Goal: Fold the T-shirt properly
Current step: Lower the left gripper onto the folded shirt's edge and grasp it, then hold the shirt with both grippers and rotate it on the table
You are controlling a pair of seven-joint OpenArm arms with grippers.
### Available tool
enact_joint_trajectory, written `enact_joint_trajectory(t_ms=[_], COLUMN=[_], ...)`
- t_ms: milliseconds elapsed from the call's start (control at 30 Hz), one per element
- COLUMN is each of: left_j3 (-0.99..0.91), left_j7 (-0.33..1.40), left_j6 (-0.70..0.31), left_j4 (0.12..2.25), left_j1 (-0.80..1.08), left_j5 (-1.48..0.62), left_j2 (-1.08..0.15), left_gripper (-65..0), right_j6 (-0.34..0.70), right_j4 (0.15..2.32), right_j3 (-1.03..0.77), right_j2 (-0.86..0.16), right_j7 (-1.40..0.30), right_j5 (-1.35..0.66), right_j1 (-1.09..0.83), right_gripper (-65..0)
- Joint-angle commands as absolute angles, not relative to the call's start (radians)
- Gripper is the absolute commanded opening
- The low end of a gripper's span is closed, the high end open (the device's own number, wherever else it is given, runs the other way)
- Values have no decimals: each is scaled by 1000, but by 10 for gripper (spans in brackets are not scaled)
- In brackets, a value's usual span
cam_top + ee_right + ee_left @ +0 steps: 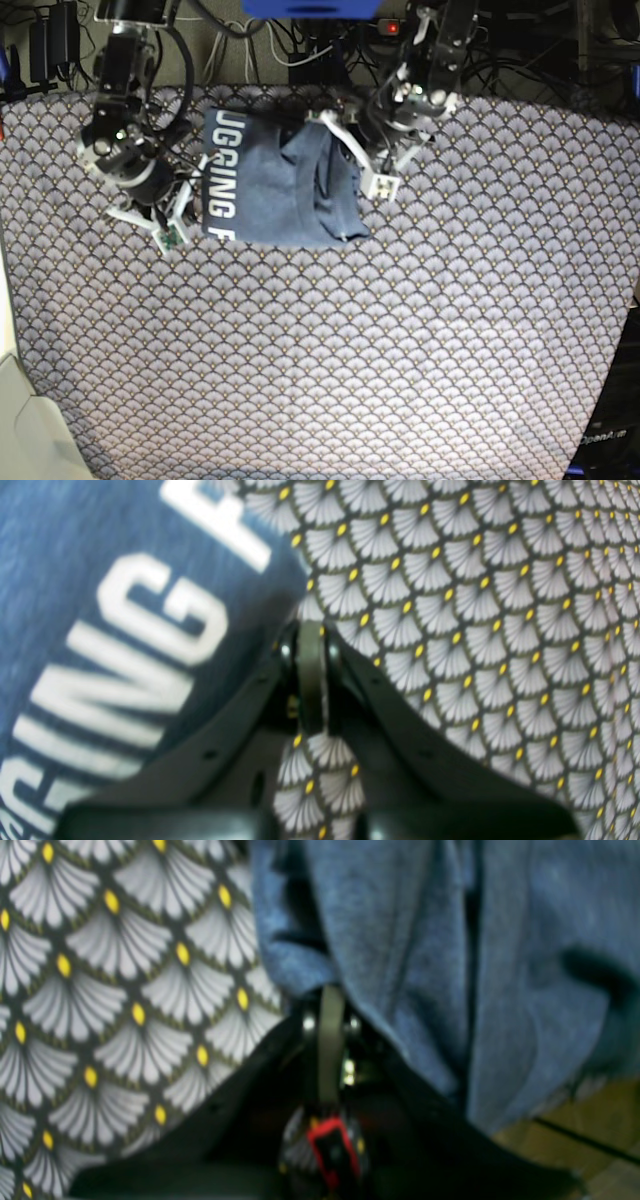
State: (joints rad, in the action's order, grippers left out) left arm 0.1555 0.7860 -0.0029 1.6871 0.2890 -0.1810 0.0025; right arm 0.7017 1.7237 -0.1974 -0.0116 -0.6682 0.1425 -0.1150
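The slate-blue T-shirt [270, 190] lies at the back of the table, partly folded, with white block lettering [222, 175] along its left side. Its right part is bunched in folds. My left gripper [335, 135] is at the shirt's right part. In the left wrist view it [330, 990] is shut, with blue fabric [400, 940] draped from its tips. My right gripper [190, 195] is beside the shirt's left edge. In the right wrist view it [310, 627] is shut, its tips at the edge of the lettered cloth [125, 630]. I cannot tell if cloth is pinched there.
The scallop-patterned tablecloth [350, 340] covers the whole table. Cables and equipment [300, 30] run along the back edge. A pale object [20, 430] sits at the table's front left corner. Wooden floor [590, 1120] shows past the shirt in the left wrist view.
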Motion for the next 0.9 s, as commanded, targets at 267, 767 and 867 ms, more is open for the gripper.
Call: enact_joint_trajectory(t_ms=[267,767,867], left_j3=[42,-79,-122], left_j7=[771,792,831], left_j6=[5,5,5], left_j4=[1693,1624,1713], left_j1=[182,44,113], left_j5=[-171,-165,-170], left_j2=[62,111,87], left_gripper=[-647,-647,-647], right_j6=[698,698,698], right_j4=[1738,1742,1742], right_j3=[-199,-114,-119], right_j2=[-22,-25,-30], right_j7=[-651,-651,-650], right_j5=[130,128,128], right_j1=[-133,-236,-213], right_gripper=[-650,-650,-650])
